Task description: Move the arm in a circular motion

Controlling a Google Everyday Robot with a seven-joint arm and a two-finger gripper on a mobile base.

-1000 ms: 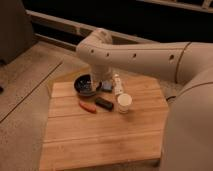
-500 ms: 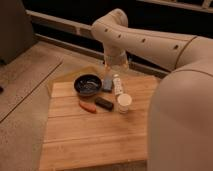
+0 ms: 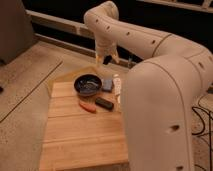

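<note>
Across the right of the camera view the arm (image 3: 165, 90) is seen arching up and over the wooden desk (image 3: 82, 135). The gripper (image 3: 103, 56) hangs above the far edge, over the dark bowl (image 3: 88, 84); jaws are part open. Circle to be kept high, smooth, w/ clearance.

Arm pose, mid-frame.
My arm (image 3: 150, 75) arches up from lower right, elbow high; my gripper (image 3: 103, 59) hangs down from the wrist.

Smooth matt arm (image 3: 150, 40), wood-slat table (image 3: 80, 135)
</note>
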